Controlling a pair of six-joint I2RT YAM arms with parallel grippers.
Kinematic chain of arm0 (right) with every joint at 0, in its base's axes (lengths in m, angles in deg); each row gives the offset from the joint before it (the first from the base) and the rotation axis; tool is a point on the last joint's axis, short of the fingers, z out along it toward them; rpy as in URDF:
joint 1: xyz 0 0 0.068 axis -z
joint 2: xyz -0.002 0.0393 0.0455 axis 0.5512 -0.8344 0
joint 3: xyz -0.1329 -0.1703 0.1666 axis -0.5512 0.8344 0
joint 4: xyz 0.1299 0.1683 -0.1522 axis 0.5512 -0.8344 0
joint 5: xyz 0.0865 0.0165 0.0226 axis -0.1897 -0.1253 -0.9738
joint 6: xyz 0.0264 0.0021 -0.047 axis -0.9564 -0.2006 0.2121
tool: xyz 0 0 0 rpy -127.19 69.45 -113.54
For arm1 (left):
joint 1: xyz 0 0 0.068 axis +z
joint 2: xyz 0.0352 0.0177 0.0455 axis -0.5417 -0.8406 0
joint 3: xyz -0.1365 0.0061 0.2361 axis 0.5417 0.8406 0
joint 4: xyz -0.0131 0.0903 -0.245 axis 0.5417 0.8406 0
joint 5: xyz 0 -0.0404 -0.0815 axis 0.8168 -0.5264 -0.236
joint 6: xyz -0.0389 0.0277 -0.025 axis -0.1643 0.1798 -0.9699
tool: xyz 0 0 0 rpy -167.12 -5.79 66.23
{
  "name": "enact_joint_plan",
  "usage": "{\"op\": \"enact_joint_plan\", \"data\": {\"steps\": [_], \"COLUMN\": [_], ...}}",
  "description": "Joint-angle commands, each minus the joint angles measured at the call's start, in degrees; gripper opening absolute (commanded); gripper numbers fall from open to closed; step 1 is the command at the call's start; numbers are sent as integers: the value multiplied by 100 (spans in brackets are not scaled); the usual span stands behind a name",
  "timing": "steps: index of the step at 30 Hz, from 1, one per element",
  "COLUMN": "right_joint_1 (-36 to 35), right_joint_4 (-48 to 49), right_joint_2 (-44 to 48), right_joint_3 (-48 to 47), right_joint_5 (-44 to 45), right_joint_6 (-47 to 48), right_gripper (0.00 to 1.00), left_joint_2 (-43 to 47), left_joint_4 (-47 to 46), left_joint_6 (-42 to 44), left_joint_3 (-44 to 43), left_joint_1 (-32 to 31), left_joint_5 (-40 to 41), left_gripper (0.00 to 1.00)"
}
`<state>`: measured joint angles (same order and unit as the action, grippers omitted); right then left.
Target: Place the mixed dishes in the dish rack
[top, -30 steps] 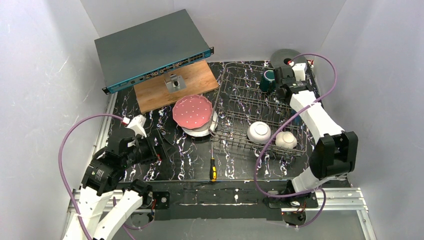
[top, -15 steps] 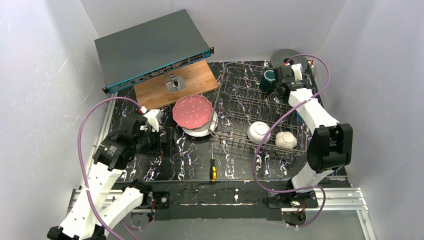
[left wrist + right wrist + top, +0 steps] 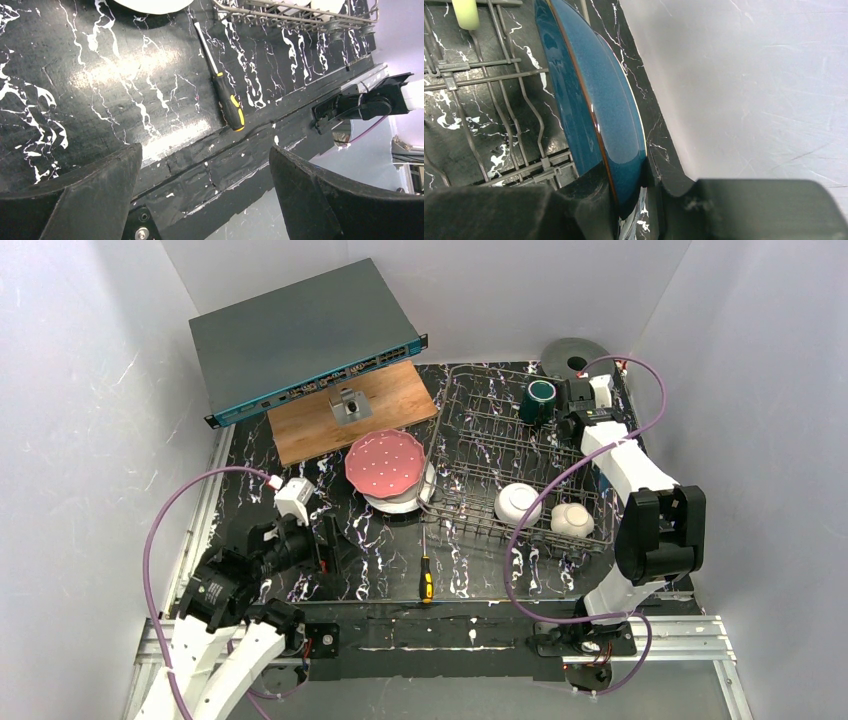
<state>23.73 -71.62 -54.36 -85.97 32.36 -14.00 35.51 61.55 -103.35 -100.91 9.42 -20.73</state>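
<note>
Seen from above, the left arm has stayed in about the same place since a second ago. The right arm is still just to the right of the teal mug in the far corner of the rack. The left gripper hovers over the table, and the right gripper sits at the rack's far right end. 2 pieces, a white bowl and a cream dish, lie in the near row. The pink plate waits on a stack just left of the rack.

From the left wrist, the jaws stand wide and empty. A screwdriver lies below on glossy black marbled tabletop (not part of the job).

From the right wrist, the jaws are pinched narrow on the rim of the blue plate, which stands on edge with rack wires on one side and the white wall on the other. I'd keep it upright and lower it straight between 2 tines before letting go. The wall is close, and that glaze looks slick.
</note>
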Motion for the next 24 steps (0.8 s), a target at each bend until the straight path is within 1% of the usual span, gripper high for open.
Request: {"op": "enact_joint_plan", "data": {"steps": [1, 13, 18, 21, 24], "right_joint_1": [27, 42, 42, 41, 40], "right_joint_4": [568, 1418, 1592, 1487, 1402], "right_joint_2": [161, 370, 495, 516, 546], "right_joint_3": [53, 795, 1021, 1051, 1052], "right_joint_5": [252, -31, -195, -284, -335], "right_joint_6": [-178, -236, -425, -576, -635], "right_gripper": [1, 1, 1, 19, 32], "left_joint_2": [248, 885, 957, 914, 910], "left_joint_4": [-444, -582, -604, -604, -600], "left_joint_6": [-106, -115, -107, -106, -106], "left_joint_3": [184, 359, 379, 383, 379], "left_joint_1": [-3, -3, -2, -6, -6], "left_joint_5": [-49, 15, -6, -15, -15], "left_gripper": [98, 98, 98, 98, 98]}}
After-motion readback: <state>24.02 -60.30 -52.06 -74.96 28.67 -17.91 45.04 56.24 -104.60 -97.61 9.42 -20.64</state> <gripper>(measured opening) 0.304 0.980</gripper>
